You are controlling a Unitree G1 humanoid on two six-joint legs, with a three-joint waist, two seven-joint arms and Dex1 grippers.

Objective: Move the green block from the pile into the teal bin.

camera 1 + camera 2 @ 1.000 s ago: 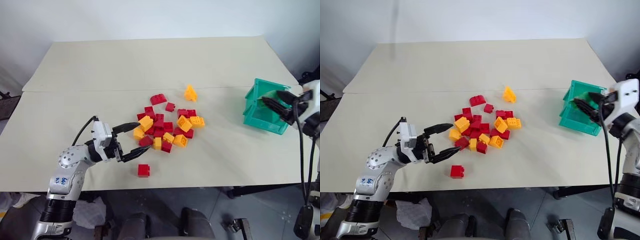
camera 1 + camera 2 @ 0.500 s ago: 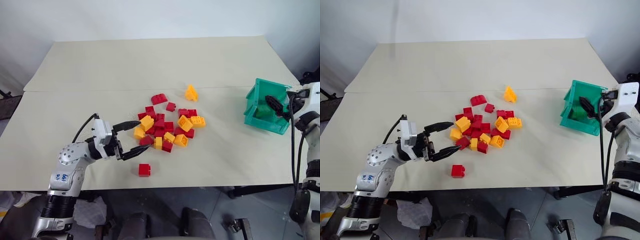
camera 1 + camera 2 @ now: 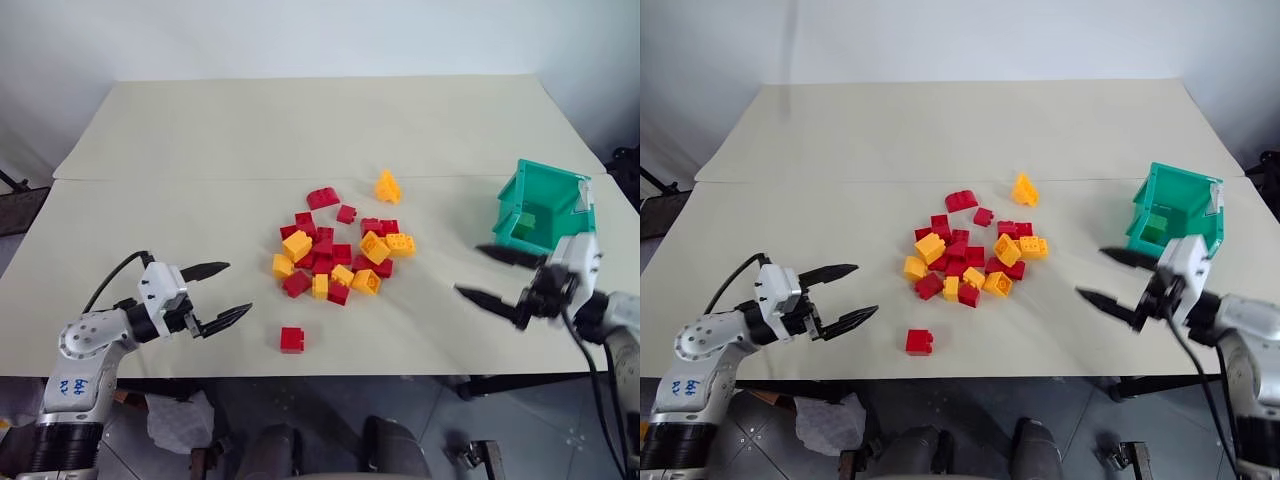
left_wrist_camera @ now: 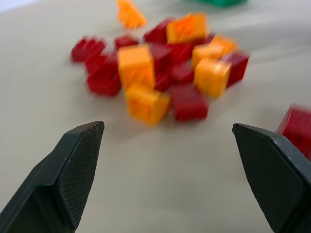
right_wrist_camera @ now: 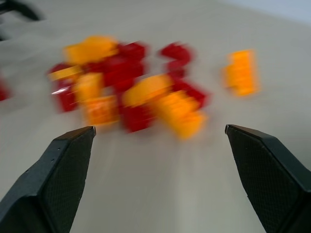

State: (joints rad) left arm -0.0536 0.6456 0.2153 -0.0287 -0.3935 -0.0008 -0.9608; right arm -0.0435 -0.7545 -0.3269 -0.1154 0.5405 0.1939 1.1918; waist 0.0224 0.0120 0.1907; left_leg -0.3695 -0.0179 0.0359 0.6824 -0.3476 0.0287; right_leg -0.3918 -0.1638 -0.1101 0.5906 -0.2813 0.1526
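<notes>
My left gripper (image 3: 213, 294) hangs over the near left part of the table (image 3: 150, 210), fingers spread wide and empty, aimed toward the pile (image 3: 335, 258). One lone red brick (image 3: 291, 339) sits near the table's front edge, between that gripper and the heap, apart from both. The pile lies mid-table, red and yellow bricks jumbled together; a single yellow brick (image 3: 387, 186) stands apart on the far side of it. My right gripper (image 3: 492, 275) is over the near right part of the table, fingers wide apart, nothing in them, aimed toward the pile. Beyond it stands the teal bin (image 3: 545, 190). The green block (image 3: 524, 225) lies inside the bin.
</notes>
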